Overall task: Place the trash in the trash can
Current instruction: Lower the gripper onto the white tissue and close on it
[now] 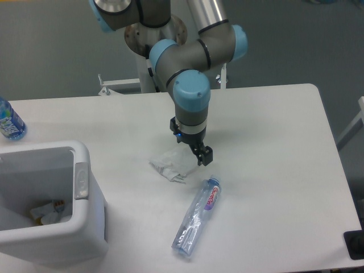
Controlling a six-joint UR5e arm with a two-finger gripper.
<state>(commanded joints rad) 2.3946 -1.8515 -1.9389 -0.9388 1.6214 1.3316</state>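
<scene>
The tool (192, 144) hung open over the wrapper (173, 165) mid-tabletop — best lowered straight, pinching its raised crumple.

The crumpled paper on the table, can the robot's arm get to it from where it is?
Probably yes. The end effector hangs right over the crumpled paper with its fingers apart, and nothing lies between them. The flattened bottle lies off to one side.

one crumpled white wrapper (173, 165). one flattened clear bottle (197, 216) with red-and-purple label. one blue-labelled water bottle (9, 121), partly cut off at the frame edge. one white trash can (85, 193), holding a few scraps too small to count. one counter (273, 170). one arm with one tool (191, 144).
</scene>
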